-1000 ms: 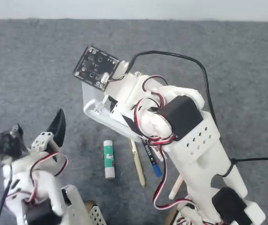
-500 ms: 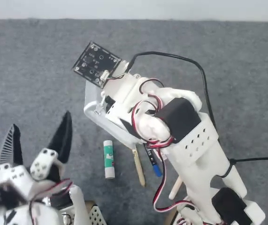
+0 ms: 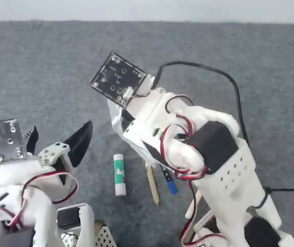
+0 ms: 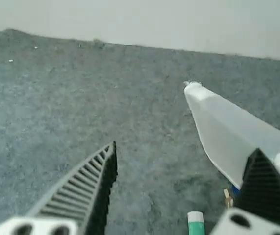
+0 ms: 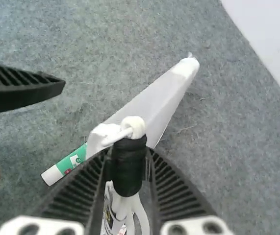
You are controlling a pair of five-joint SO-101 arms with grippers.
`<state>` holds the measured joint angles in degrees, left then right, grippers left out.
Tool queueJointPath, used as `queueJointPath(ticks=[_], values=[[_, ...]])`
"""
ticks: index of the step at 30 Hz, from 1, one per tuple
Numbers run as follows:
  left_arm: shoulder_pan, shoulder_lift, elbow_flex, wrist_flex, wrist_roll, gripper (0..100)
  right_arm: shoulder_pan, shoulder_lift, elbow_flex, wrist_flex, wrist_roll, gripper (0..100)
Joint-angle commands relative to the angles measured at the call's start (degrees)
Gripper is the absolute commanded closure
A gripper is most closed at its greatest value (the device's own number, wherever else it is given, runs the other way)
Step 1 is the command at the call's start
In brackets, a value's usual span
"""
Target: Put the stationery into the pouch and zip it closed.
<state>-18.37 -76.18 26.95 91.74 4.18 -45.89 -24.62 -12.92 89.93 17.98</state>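
Observation:
A translucent white pouch (image 5: 154, 107) hangs above the grey carpet, with my right gripper (image 5: 128, 157) shut on its end by the zipper pull. From above, a strip of the pouch (image 3: 115, 119) shows beneath the right arm's camera board. A green-and-white glue stick (image 3: 119, 175), a wooden pencil (image 3: 152, 183) and a blue pen (image 3: 169, 182) lie side by side on the carpet below it. My left gripper (image 3: 62, 128) is open wide, left of the pouch and above the carpet. Past the left gripper (image 4: 184, 149) are the pouch (image 4: 233, 132) and the glue stick's cap (image 4: 195, 221).
Grey carpet (image 3: 49, 67) covers the whole table, bare at the back and far left. The right arm's body (image 3: 213, 164) and cables cover the right front. A pale wall runs along the far edge.
My left arm has swung up and turned, and its fingers are still spread wide. The right arm has shifted a little to the right with the pouch in its grip.

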Motion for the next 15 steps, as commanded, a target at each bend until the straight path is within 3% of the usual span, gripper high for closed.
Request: queueJointPath(ticks=[1, 7, 15], values=[[0.7, 0.4, -2.9, 0.2, -1.4, 61, -0.3, -4.5, 5.0, -5.1, -0.2, 99.2], [10.3, -1.0, -2.7, 3.5, -1.2, 61, -0.4, -10.2, 14.1, -12.5, -0.2, 99.2], [10.5, -0.9, 5.7, -1.8, -1.1, 62, -1.5, -14.0, 18.5, -14.7, -0.1, 99.2]])
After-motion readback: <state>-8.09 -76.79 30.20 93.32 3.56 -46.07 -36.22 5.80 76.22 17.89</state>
